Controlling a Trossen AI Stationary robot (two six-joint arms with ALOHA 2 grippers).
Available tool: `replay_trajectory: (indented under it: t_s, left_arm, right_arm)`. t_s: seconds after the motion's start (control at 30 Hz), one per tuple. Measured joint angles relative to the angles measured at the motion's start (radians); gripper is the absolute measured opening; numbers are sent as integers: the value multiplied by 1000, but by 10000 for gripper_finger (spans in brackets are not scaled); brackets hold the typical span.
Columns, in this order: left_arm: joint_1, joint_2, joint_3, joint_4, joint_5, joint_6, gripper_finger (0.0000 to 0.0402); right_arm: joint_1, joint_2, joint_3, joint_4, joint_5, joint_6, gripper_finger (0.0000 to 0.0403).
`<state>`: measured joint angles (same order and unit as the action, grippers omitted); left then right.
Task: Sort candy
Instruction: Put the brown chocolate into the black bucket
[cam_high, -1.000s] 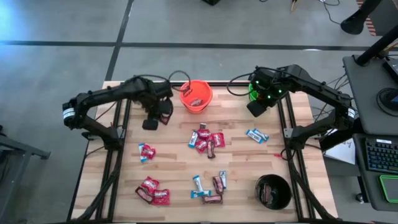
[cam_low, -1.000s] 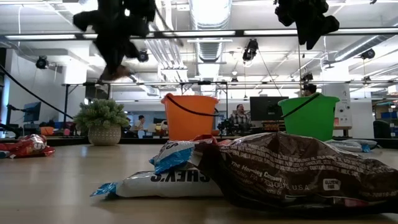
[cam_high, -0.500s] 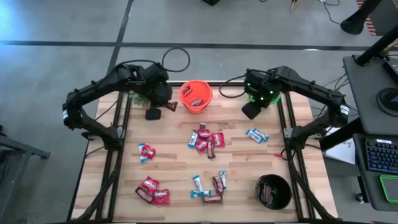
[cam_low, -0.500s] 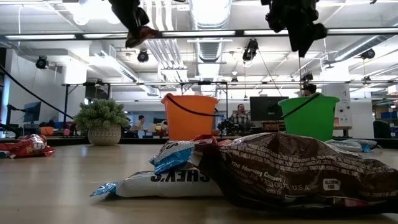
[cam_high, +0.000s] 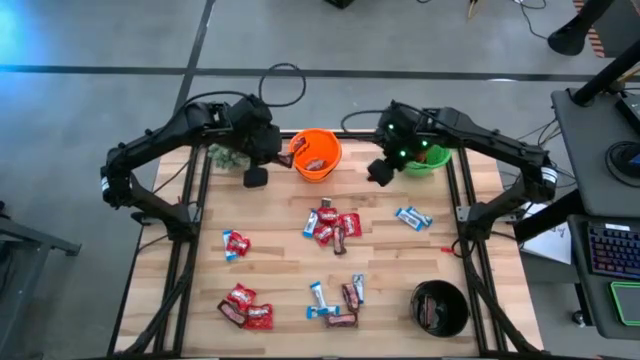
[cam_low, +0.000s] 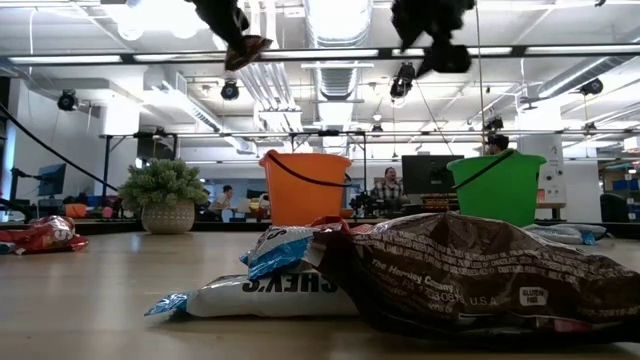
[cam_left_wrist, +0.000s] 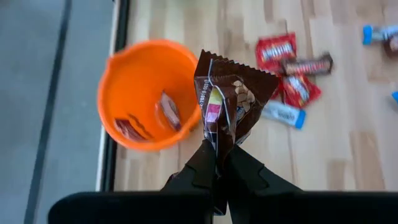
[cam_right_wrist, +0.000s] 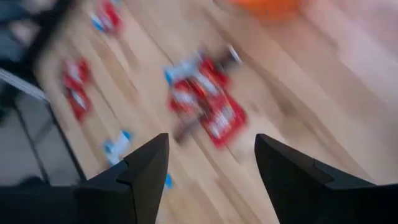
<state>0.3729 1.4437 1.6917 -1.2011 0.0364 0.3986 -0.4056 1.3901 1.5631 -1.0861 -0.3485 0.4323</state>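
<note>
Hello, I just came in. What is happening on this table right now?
A two-armed robot is sorting candy into buckets. The left pincer is shut on a dark brown packet, held beside the orange bucket, which already contains a few sweets. The right pincer is open and empty, above the table. Many sweets lie on the table.

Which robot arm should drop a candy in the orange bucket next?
Probably the left: its left gripper is shut on a brown candy packet beside the orange bucket. The right gripper is open and empty.
</note>
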Motion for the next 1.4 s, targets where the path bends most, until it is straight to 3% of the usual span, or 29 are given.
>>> replay_trajectory:
  t_s: [0.47, 1.4]
  left_arm:
    - [-30, 1, 0, 243, 0, -50, 0]
    - [-84, 8, -1, 327, 1, -95, 0]
  right_arm:
    - [50, 5, 0, 553, -18, 155, 226]
    - [109, 125, 2, 833, 10, 197, 224]
